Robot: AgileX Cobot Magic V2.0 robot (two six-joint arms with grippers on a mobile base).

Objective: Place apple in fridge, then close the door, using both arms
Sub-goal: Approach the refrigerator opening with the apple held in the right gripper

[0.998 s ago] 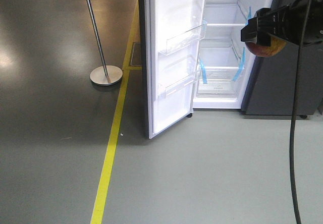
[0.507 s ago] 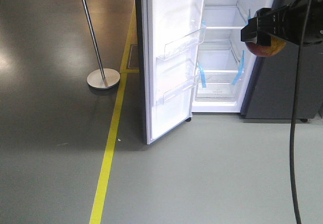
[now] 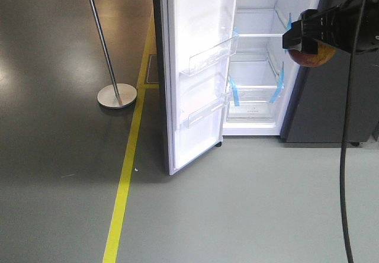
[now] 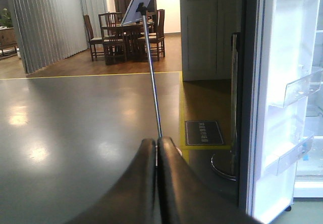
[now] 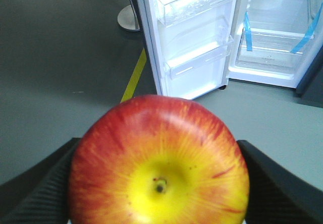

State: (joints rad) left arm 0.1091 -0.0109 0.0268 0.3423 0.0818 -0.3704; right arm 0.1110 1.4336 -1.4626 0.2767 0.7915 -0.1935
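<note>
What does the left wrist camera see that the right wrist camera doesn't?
Only the left wrist view shows the shut left claw, a dining table with chairs, grey curtains and the sign atop the pole. Only the right wrist view shows the apple, gripped by the right claw. Both show the open door with its clear bins, the pole's round base and the yellow floor line.

Left tool (image 4: 156, 146) closed tight, right tool (image 3: 303, 35) (held high) clamping apple (image 5: 159, 158)
</note>
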